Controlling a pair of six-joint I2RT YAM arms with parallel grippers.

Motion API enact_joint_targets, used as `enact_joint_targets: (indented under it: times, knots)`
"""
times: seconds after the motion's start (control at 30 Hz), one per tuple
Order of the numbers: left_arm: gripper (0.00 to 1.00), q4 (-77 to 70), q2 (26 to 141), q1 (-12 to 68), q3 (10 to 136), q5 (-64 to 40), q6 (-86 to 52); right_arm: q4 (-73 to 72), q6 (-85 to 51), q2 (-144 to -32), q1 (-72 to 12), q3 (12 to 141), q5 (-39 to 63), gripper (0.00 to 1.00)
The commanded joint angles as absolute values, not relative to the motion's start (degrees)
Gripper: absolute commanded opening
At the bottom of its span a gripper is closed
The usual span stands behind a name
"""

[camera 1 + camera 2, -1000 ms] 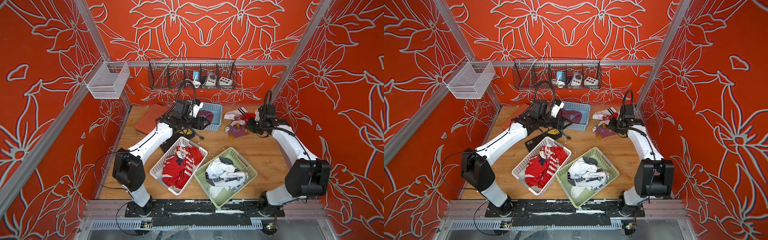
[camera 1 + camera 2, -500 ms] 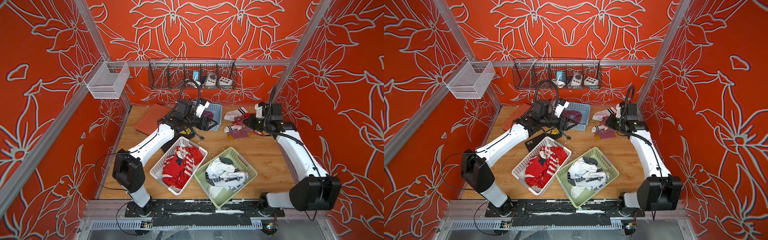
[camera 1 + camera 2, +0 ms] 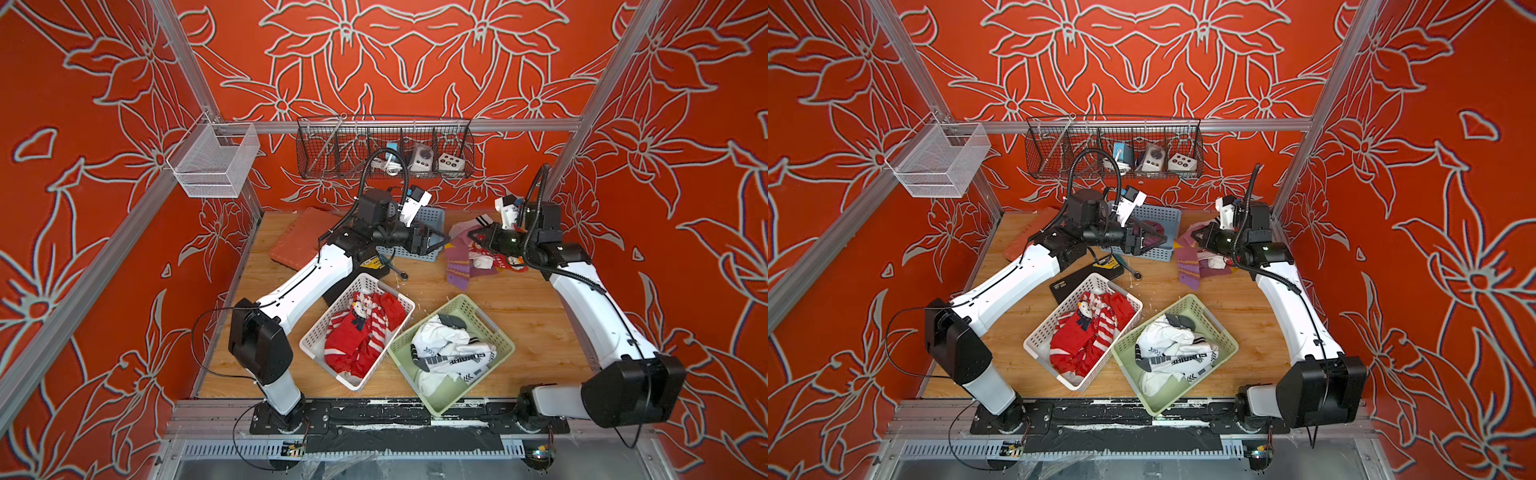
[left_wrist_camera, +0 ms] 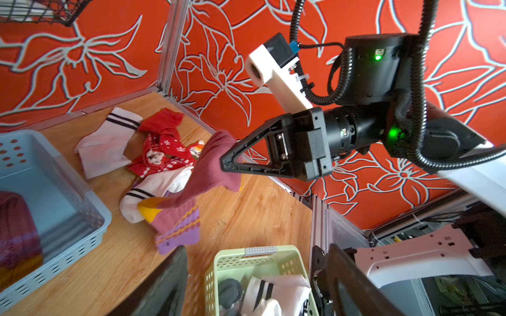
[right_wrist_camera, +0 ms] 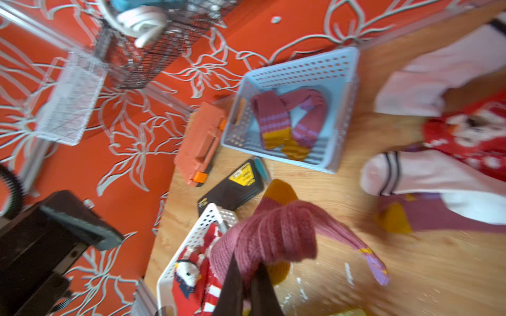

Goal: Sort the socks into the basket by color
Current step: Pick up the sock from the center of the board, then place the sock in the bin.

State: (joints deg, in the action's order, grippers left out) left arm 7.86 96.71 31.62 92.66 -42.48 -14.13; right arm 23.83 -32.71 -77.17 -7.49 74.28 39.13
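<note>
Purple sock [image 4: 208, 169] pinched in right gripper [image 4: 223, 164], held up over pile of loose socks [image 4: 161, 153] on table [image 3: 478, 299], just beside blue basket [image 4: 68, 254]. Left gripper [image 3: 441, 241] seen spread wide, empty, over front edge of blue basket.

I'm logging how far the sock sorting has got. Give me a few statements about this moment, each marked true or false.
1. The right pincer is shut on a purple sock. True.
2. The left pincer grips a red sock. False: it is open and holds nothing.
3. The green basket holds white socks. True.
4. The blue basket has nothing in it. False: purple socks with yellow patches lie in it.
5. No socks lie loose on the table. False: loose socks, white, red and purple, lie in a pile by the right arm.
</note>
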Motion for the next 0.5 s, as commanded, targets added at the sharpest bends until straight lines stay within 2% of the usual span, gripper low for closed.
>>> enact_joint_targets:
  times: [0.0, 0.47]
  knots:
    - [0.78, 4.82, 98.4, 32.23, 94.38, -45.67, -16.34, 17.73, -34.96, -76.59, -8.46, 76.13, 45.11, 0.0]
    - [0.8, -0.53, 101.24, 34.08, 96.32, -49.31, -20.83, 12.02, -38.52, -79.1, -11.3, 77.46, 49.56, 0.0]
